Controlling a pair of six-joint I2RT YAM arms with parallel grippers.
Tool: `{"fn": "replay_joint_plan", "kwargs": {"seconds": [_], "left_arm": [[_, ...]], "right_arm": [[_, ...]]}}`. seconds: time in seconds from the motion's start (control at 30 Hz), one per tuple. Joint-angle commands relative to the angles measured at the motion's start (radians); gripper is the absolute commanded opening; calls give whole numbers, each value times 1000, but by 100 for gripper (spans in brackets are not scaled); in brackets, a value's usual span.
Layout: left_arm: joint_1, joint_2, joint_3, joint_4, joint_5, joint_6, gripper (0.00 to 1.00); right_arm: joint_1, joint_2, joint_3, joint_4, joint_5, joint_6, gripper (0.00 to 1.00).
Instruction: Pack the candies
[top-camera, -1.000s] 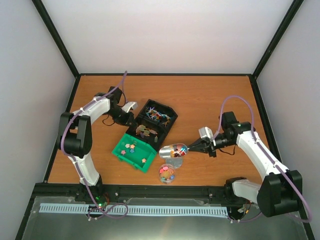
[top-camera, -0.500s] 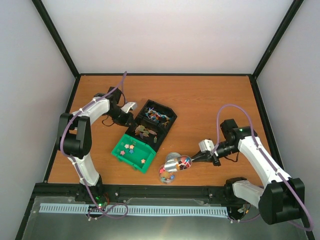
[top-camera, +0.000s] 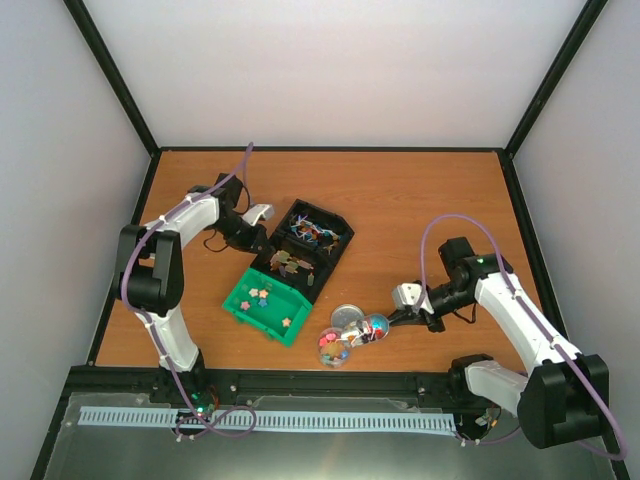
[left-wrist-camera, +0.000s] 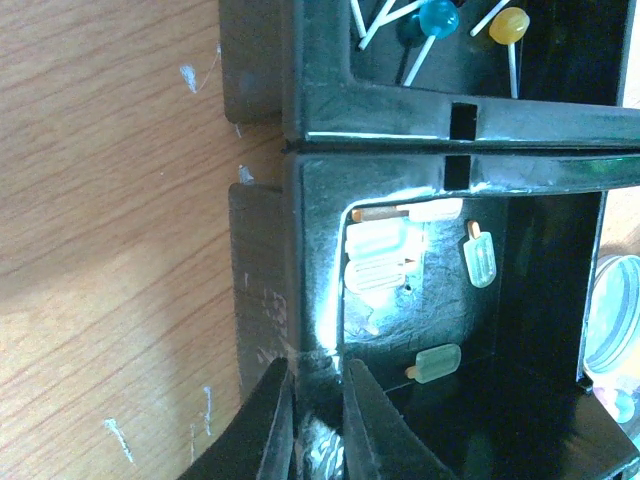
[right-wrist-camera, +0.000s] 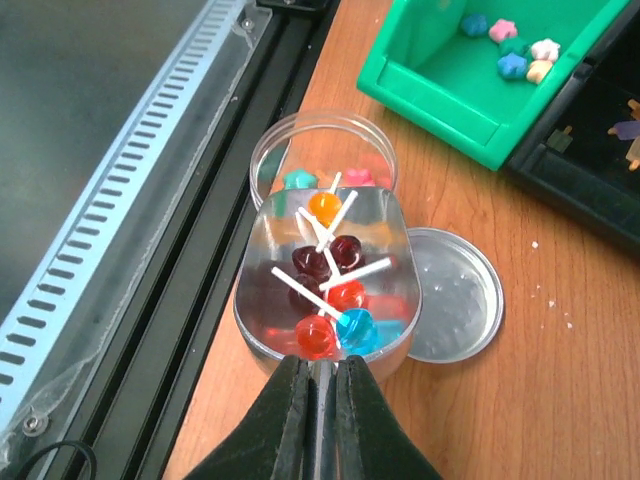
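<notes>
The candies, tiny coloured stars, lie in the green bin (top-camera: 245, 300) (right-wrist-camera: 440, 70), as seen in the top view (top-camera: 264, 295) and the right wrist view (right-wrist-camera: 512, 62). A few more lie in the clear round jar (top-camera: 333, 350) (right-wrist-camera: 275, 150). My right gripper (top-camera: 393, 318) (right-wrist-camera: 320, 385) is shut on the handle of a silver scoop (top-camera: 362, 328) (right-wrist-camera: 265, 295). The scoop is tilted over the jar and holds several lollipops (right-wrist-camera: 345, 295). My left gripper (top-camera: 263, 240) (left-wrist-camera: 318, 400) is shut on the black tray's wall (top-camera: 318, 275) (left-wrist-camera: 300, 250).
The round silver lid (top-camera: 347, 315) (right-wrist-camera: 455, 295) lies flat beside the jar. The black tray holds pale ice-lolly shapes (left-wrist-camera: 480, 255) and lollipops (left-wrist-camera: 438, 18). The table's front edge and a black rail (right-wrist-camera: 190, 230) run just beside the jar.
My right gripper has carried the scoop toward the front and lowered it over the jar. The left arm has not moved.
</notes>
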Motion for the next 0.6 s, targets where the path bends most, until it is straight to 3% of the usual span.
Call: {"fn": "replay_joint_plan", "kwargs": {"seconds": [0.0, 0.57], "left_arm": [[7, 33, 18, -18, 5, 21, 1], [7, 31, 15, -16, 4, 21, 1]], "right_arm": [[28, -7, 26, 23, 66, 49, 3], [130, -16, 131, 0, 176, 170, 3]]}}
